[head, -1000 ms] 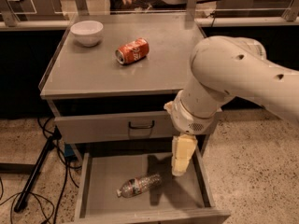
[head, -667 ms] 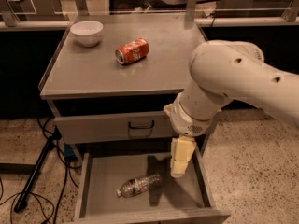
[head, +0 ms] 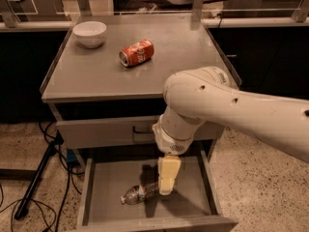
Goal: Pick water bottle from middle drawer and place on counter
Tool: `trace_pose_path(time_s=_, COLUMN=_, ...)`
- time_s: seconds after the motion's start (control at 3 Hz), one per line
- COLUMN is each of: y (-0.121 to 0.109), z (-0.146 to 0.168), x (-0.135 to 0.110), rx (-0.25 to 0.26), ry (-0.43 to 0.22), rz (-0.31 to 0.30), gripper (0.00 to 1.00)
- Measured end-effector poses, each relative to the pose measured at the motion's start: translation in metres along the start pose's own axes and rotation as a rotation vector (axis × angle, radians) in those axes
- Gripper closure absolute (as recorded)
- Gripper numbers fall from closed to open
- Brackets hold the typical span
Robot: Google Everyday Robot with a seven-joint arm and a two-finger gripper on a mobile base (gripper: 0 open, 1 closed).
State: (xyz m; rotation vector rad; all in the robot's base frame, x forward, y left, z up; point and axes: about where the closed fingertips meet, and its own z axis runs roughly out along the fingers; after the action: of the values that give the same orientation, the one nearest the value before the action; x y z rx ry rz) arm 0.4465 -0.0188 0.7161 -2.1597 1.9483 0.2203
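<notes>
Change since earlier frame: my arm (head: 207, 100) has swung left and lower in the frame, carrying my gripper (head: 167, 178) from the drawer's right side to the bottle's right end.
Gripper: points down into the middle drawer (head: 193, 204), at or just above the bottle. It is released, but I cannot tell whether it touches.
Water bottle: (head: 137, 194) lies on its side on the drawer floor, lower centre of the frame, with its narrow end toward the lower left.
Table: (head: 96, 76) upper half of the frame. It carries a soda can (head: 136, 53) on its side and a white bowl (head: 90, 33) at upper left.
Risk, roll-away: a round bottle on a smooth floor would likely roll or skid if I nudge it off-centre.
Risk, end grasp: I sit over one end, not the middle, so the bottle may pivot or droop out on lifting.
Risk, crush: thin plastic may buckle and squirt free under a hard squeeze.
Risk, snag: the upper drawer front (head: 96, 132) lies just above, and a steep lift could clip it.
</notes>
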Motion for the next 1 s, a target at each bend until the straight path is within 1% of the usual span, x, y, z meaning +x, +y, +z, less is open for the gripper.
trace_pose_path(time_s=0.33, y=0.005, z=0.003, x=-0.002, rx=-0.004, ry=-0.007, rz=-0.004, gripper=0.00)
trace_pose_path(time_s=0.67, y=0.005, z=0.029, x=-0.011, rx=-0.035, ry=-0.032, rz=-0.006, gripper=0.00)
trace_pose_path(time_s=1.0, y=-0.008, z=0.067, x=-0.020, rx=-0.069, ry=-0.055, rz=-0.004, gripper=0.00)
